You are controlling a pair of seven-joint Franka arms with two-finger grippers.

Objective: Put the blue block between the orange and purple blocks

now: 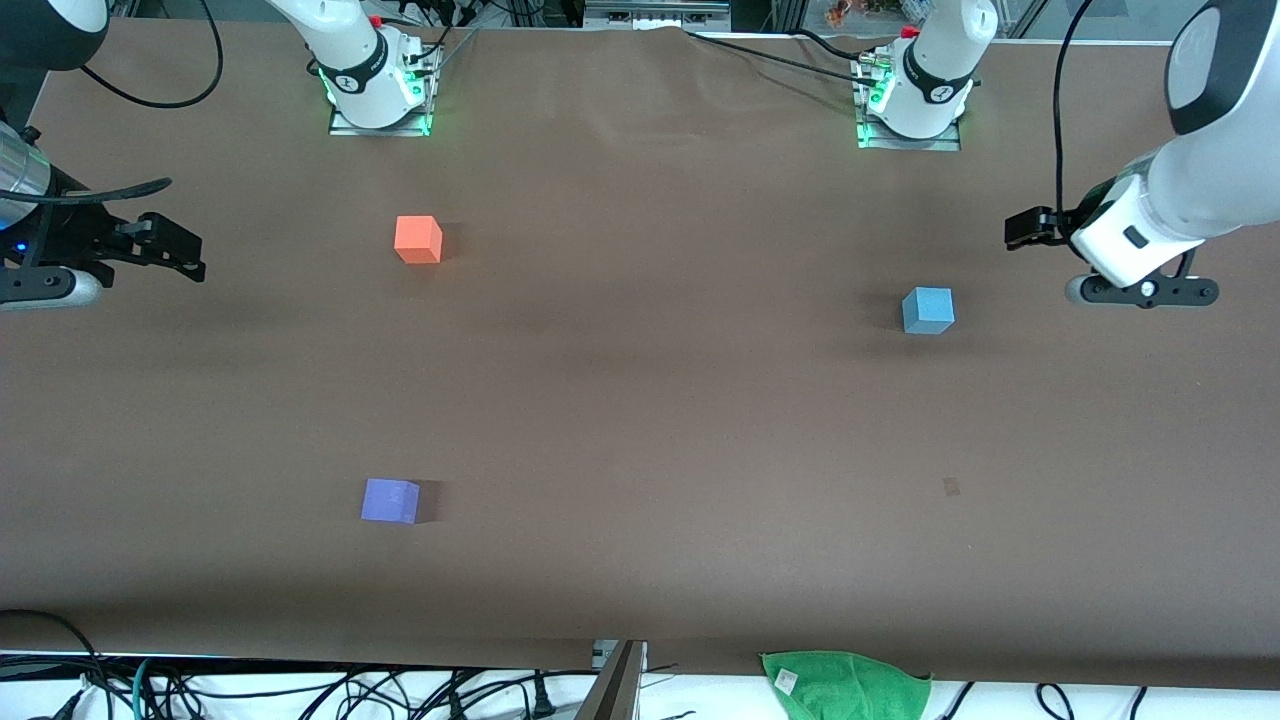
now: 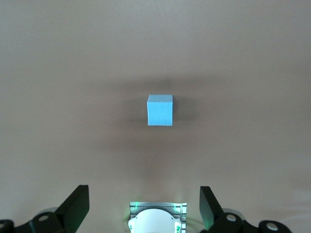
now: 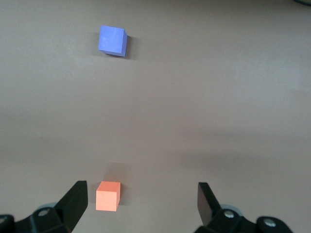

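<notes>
While both arms hang above the ends of the brown worktop, the three cubes sit well apart on it. The blue block rests toward the left arm's end, with the left gripper raised over the worktop beside it, fingers spread wide and holding nothing. The orange block lies toward the right arm's end, and the purple block lies at the same end, nearer to the front camera. The right gripper hovers over that end of the worktop, its fingers also wide apart and empty. A green cloth hangs at the worktop's edge nearest the front camera
</notes>
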